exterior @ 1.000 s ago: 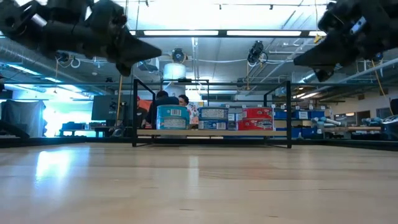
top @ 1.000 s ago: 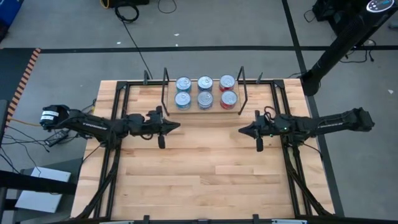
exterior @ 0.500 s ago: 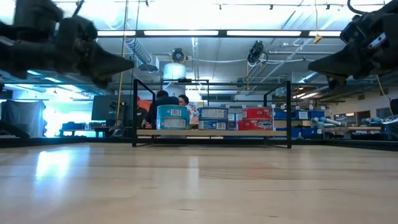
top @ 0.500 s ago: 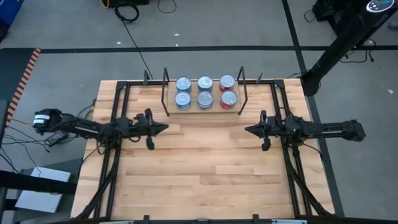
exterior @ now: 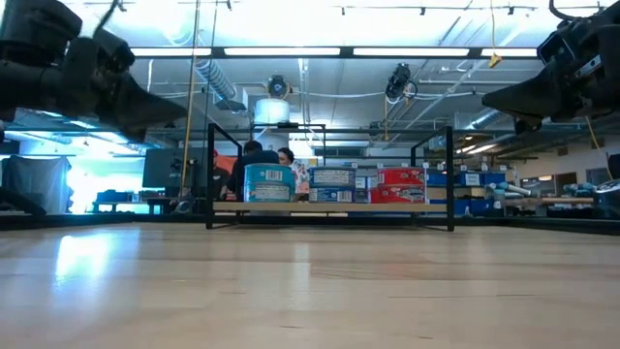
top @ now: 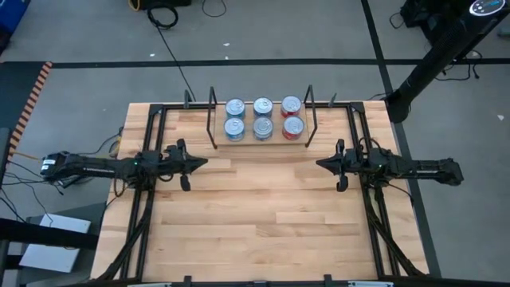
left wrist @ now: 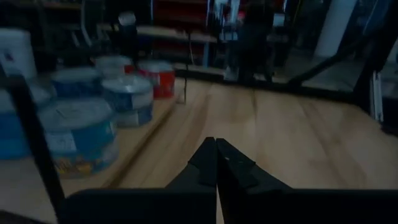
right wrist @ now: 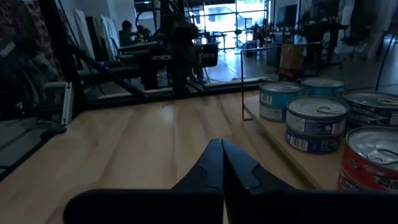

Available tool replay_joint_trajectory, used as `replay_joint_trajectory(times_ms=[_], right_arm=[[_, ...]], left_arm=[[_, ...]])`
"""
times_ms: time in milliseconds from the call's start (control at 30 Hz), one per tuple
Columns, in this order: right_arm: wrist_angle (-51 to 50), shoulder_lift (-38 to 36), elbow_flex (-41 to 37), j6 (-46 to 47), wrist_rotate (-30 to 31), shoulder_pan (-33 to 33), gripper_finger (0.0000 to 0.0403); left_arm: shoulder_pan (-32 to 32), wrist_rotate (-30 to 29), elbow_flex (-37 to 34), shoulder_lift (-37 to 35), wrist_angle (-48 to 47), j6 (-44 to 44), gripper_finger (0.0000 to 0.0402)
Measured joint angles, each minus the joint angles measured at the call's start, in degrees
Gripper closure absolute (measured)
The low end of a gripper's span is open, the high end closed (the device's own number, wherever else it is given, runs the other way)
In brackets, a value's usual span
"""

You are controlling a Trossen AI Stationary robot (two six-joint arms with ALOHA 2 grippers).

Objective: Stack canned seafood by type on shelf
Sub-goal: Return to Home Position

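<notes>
The small flat round tins with silver lids sit on the narrow light-wood shelf with black wire uprights, upper centre of the high view. Blue labels fill the left and middle columns and red the right, so the sorting looks done. Over the plank worktop, the left claw at centre-left and the right claw at centre-right hang level and empty, fingers pressed together, clear of the shelf as parking requires. A grey taped floor surrounds the worktop; strip lights and people show beyond.

Tabletop lies open; tins and wire uprights crowd the shelf.
</notes>
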Motion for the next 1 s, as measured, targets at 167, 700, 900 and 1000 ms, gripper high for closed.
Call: replay_joint_trajectory(times_ms=[167,700,900,1000], right_arm=[[0.0,-0.2,0.0,-0.6,-0.2,-0.2,0.0403],[0.3,-1.2,0.0,-2.1,2.2,-0.9,0.0398],[0.8,0.6,0.1,-3.2,5.0,-2.5,0.0394],[0.7,1.1,0.1,-3.6,5.0,-3.5,0.0393]], left_arm=[[0.0,-3.3,0.0,-11.3,-11.0,1.4,0.0401],[0.5,-4.7,0.0,-23.3,-19.7,5.6,0.0401],[0.9,-5.4,0.0,-20.3,-19.7,4.6,0.0396],[1.0,-5.5,0.0,-18.7,-19.7,4.4,0.0395]])
